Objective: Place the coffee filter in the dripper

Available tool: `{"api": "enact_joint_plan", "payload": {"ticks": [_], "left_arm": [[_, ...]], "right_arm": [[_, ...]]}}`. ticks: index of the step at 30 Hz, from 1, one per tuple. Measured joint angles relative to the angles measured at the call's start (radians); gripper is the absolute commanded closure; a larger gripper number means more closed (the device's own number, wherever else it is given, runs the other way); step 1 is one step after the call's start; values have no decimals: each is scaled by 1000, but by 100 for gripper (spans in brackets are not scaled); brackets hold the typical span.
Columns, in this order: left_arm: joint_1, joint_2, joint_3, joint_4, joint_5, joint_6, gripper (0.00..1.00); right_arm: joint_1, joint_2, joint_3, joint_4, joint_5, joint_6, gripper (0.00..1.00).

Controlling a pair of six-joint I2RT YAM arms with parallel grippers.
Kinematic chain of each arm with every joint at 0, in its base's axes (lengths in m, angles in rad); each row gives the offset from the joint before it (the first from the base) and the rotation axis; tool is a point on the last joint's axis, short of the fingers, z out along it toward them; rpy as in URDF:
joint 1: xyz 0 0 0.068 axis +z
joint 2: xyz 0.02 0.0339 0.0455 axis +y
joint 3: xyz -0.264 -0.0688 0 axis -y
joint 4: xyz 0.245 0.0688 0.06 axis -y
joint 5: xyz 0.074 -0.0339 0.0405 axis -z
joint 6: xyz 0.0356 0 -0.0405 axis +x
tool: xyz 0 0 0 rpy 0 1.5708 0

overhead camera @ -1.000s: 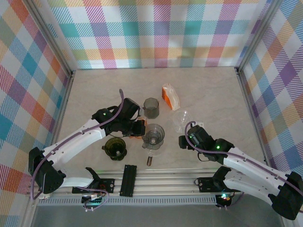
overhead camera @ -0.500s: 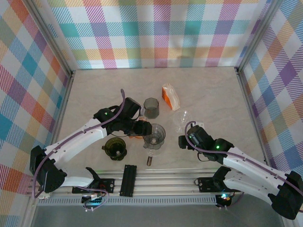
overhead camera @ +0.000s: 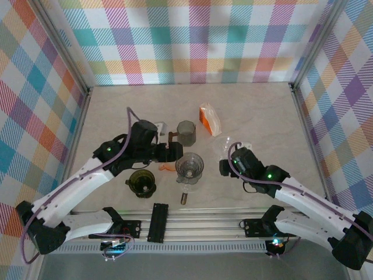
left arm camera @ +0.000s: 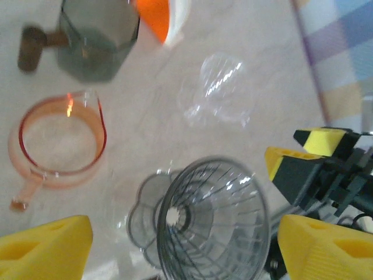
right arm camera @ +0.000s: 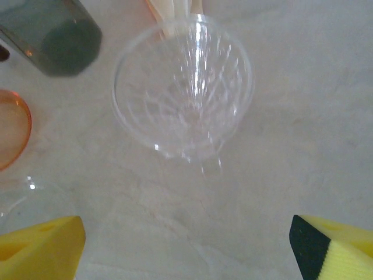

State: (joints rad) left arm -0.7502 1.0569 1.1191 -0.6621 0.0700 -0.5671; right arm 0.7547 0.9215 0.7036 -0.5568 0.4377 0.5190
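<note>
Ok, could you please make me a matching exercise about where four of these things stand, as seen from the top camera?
Things:
1. cup
2. green dripper
3. packet
4. clear dripper

Places:
a. farthest back of the four
b. farthest front of the four
c. just left of the packet
d. right of the ribbed dripper

Pairs: 1-c, 2-b, 3-a, 4-d

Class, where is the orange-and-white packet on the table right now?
In the top view the orange-and-white packet lies right of centre, toward the back, just right of the smoky grey cup and behind the rightmost clear dripper.
</note>
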Motion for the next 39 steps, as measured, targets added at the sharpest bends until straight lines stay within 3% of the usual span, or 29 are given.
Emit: {"api": "enact_joint_plan", "payload": {"ticks": [1,7,10,12,16,23,39], "left_arm": [[0,-30,-28,29,-14,-6,0],[0,-96,-108,55,-115,-19,0],[0,-87,-118,64,-130,-11,0],[0,-91,-146,83,-132,-3,0],[0,-95,-205,95,-121,12,0],[1,-87,-221,135,-105,19,0],[26,-12,-223,185,-93,41,0]], "right_arm": [[-16,23,21,13,-2,-20,8],[-213,254,187,100,-161,-109,22],[-266,378,272,123,-207,-150,12],[-270,480,360,124,-225,-188,0],[-270,692,532,171,-257,-270,1],[-277,923,681,188,-261,-361,1],[-294,1114,834,223,-219,-431,1]]}}
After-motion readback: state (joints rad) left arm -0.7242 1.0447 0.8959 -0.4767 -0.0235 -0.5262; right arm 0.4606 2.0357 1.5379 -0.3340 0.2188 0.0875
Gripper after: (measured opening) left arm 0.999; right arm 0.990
